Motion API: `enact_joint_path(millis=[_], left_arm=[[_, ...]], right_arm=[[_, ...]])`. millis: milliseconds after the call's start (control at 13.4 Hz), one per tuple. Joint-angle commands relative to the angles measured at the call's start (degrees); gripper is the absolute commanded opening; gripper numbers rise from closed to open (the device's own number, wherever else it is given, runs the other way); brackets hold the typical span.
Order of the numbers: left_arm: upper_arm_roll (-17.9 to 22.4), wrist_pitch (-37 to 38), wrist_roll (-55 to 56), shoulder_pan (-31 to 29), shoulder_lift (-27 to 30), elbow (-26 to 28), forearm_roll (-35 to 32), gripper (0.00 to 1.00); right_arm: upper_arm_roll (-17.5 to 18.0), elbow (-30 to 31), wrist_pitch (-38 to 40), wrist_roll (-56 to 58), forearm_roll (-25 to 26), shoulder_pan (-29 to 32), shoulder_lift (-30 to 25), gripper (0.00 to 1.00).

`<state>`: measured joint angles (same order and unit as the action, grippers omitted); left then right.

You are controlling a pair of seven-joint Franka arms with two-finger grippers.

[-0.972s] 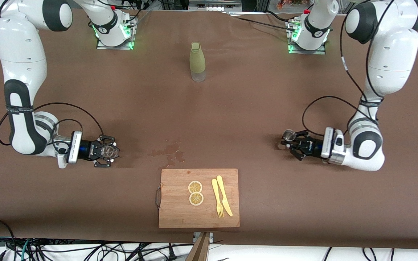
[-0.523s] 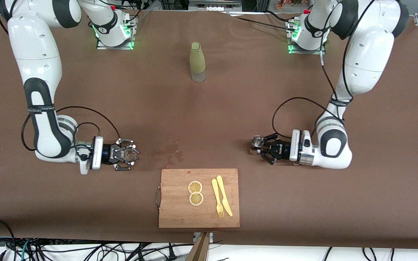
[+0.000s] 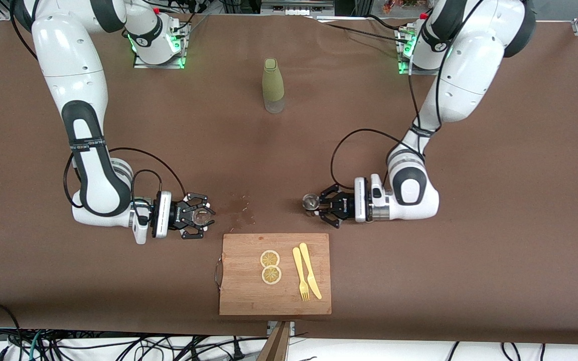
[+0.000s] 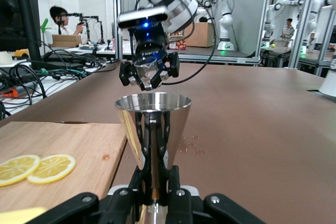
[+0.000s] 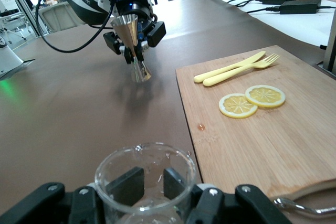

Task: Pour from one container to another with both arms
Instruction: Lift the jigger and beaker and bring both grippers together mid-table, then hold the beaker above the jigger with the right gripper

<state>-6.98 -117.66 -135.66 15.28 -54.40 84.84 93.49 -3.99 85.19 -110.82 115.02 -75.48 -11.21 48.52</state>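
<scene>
Each of the two arms carries one vessel, low over the brown table [image 3: 419, 281], and they face one another across the gap just farther from the front camera than the cutting board [image 3: 274, 301]. The left gripper [image 3: 325, 205] has its fingers closed on the waist of a metal jigger [image 3: 310, 201], held upright over the table toward the left arm's end of the board. The right gripper [image 3: 199, 216] clasps a small clear glass [image 3: 200, 216], mouth up, over the table toward the right arm's end of the board. The two vessels are apart, with a patch of spilled drops [image 3: 236, 210] on the table between them. By my reading, the step in hand is the approach: both containers are lifted and level, and nothing is tipped yet. The next move calls for closing the gap until the jigger's lip stands over the glass's mouth, then rolling the left wrist slowly while the right holds steady; the glass is narrow, so alignment matters. Counted: two arms, two grippers, one jigger, one glass. Further out are one board bearing two lemon slices [image 3: 270, 266], one yellow fork [image 3: 300, 275] and one yellow knife [image 3: 310, 271], and one olive-capped bottle [image 3: 272, 85] standing between the bases.
</scene>
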Motion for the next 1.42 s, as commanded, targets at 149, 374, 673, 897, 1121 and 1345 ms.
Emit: enact_joint_path(millis=[149, 374, 673, 897, 1121, 1345], left_arm=[[0.74, -7.13, 2.42, 6.15, 0.61, -0.55, 4.77, 0.0], [0.92, -10.39, 4.08, 8.53, 0.09, -1.26, 6.17, 0.0], [3.28, -15.13, 7.41, 14.23, -1.58, -5.37, 9.78, 0.0], [5.48, -16.89, 10.93, 17.23, -3.34, -8.81, 10.31, 0.0], [6.8, -18.57, 13.4, 18.99, -3.87, -10.48, 11.01, 0.0], [7.51, -21.28, 16.47, 20.66, -5.45, -13.2, 11.1, 0.0]], right_arm=[[0.3, 0.67, -2.2, -8.05, 4.56, -1.79, -4.04, 0.27], [0.04, 0.59, -3.52, -13.22, 5.78, -3.46, -4.48, 0.27], [1.44, -1.08, -7.39, -18.95, 12.2, -5.14, -5.54, 0.27], [1.62, -1.08, -8.09, -19.48, 13.95, -6.01, -5.54, 0.27], [1.79, -1.26, -9.15, -21.76, 17.55, -6.8, -5.62, 0.27], [1.79, -1.26, -9.24, -22.21, 19.05, -7.86, -5.63, 0.27]])
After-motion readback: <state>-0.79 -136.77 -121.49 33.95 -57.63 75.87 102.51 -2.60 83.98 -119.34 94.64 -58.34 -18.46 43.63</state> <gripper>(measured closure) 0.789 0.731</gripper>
